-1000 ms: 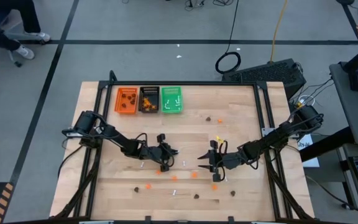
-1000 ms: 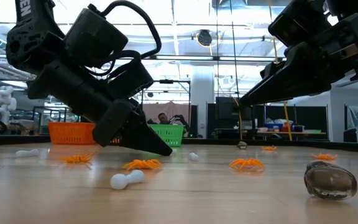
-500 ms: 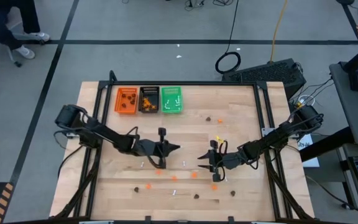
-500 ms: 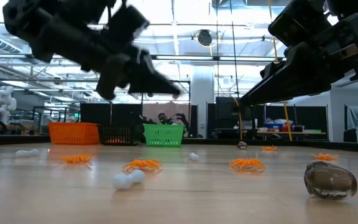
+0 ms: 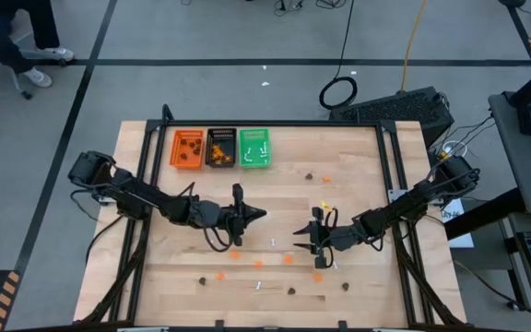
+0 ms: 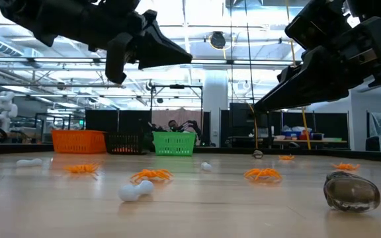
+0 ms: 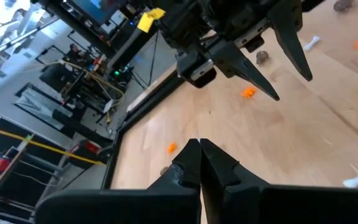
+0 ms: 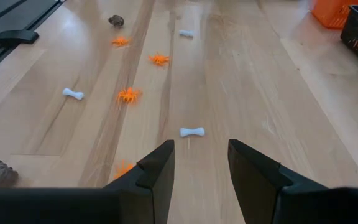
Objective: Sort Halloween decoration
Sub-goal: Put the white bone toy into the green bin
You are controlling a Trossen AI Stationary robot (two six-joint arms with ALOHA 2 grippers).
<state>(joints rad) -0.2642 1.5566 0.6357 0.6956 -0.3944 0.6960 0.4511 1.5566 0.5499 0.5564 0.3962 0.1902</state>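
Overhead, the left gripper (image 5: 258, 216) is seen near the middle of the frame, its arm stretched almost straight from the left table edge and pointing right; its fingers (image 7: 194, 163) are pressed tightly together and nothing is seen between them. At table height it is raised well clear of the wood, in the upper left of that frame (image 6: 177, 56). The right gripper (image 5: 300, 240) is reached in from the right edge, just right of centre, with its fingers (image 8: 157, 167) parted by a moderate gap and nothing held between them. The two grippers face each other and are kept apart by a strip of bare wood. The Halloween decoration (image 5: 288, 259) is scattered mostly across the lower middle of the table (image 5: 358, 166), below both arms: orange spiders (image 8: 128, 95), white bones (image 8: 192, 131) and dark lumps (image 6: 351, 192). A few more pieces are seen right of the three trays (image 5: 221, 148) standing side by side at the upper left of the tabletop, with pieces already inside them. Much open board is left around them along the upper edge and at the upper right.
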